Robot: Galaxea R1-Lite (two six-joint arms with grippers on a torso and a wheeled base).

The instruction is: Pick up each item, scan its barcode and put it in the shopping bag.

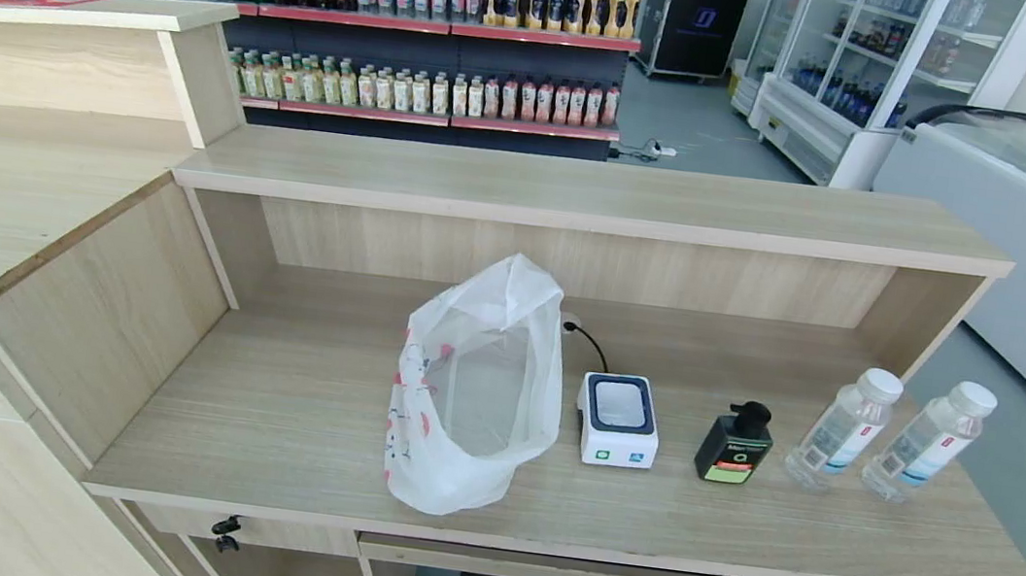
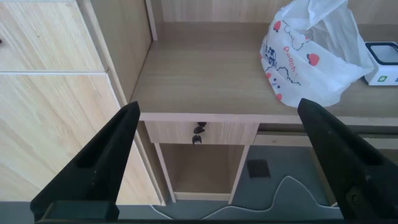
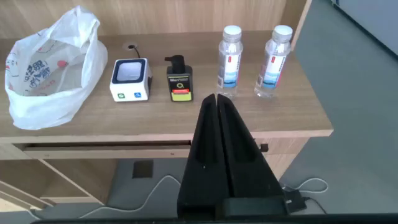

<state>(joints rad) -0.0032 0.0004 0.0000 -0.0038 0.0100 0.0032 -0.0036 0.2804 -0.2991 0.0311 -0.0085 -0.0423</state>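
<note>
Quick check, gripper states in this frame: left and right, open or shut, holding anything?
Left gripper: open, holding nothing.
Right gripper: shut, holding nothing.

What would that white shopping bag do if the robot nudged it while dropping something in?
The shopping bag looks like thin, see-through film, so it would probably crumple rather than resist. It seems empty and light, so it may slide on the smooth wooden counter. Its open mouth might collapse.
</note>
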